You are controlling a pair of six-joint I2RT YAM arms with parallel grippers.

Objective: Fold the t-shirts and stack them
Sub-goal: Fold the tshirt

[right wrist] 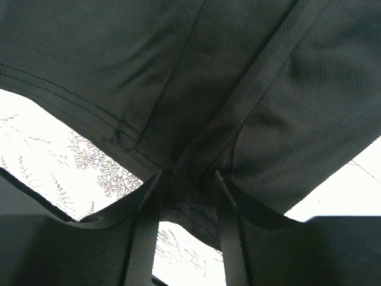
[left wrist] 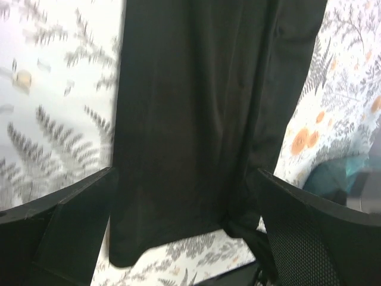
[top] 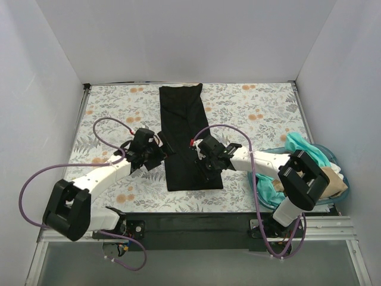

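Observation:
A black t-shirt (top: 181,128), folded into a long narrow strip, lies on the floral table top from the back edge toward the front. My left gripper (top: 158,154) is at the strip's left edge, open, its jaws wide apart in the left wrist view (left wrist: 184,174) with the black cloth (left wrist: 196,107) spread ahead between them. My right gripper (top: 200,156) is over the strip's right edge, closing on a pinch of the black cloth (right wrist: 250,89), which rises bunched from between its fingers (right wrist: 146,226). Teal (top: 297,145), tan (top: 334,185) and white t-shirts lie crumpled in the tub.
A translucent blue tub (top: 342,189) with the other shirts stands at the right edge of the table, beside the right arm's elbow. White walls close in the back and sides. Purple cables loop from both arms over the table.

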